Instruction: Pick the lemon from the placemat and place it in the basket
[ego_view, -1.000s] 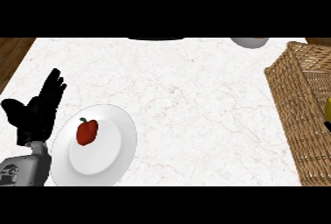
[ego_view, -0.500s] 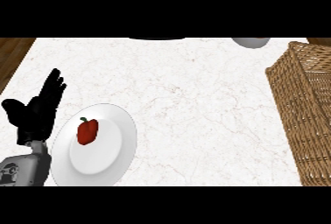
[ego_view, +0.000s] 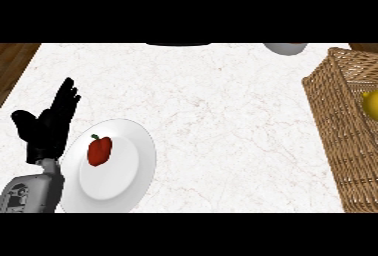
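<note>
A yellow lemon shows at the right edge of the head view, inside the wicker basket; only part of it is visible. My left hand rests open at the left, fingers up, beside the white plate. No right hand shows anywhere. No placemat can be seen.
A white plate at lower left carries a red bell pepper. A grey bowl's edge pokes in at the top right, and a dark object sits at the top centre. Wooden floor shows past the counter's left edge.
The view has not shifted, so the basket sits in the same place. The lemon, seen at the right edge a second ago and out of sight half a second ago, shows again.
</note>
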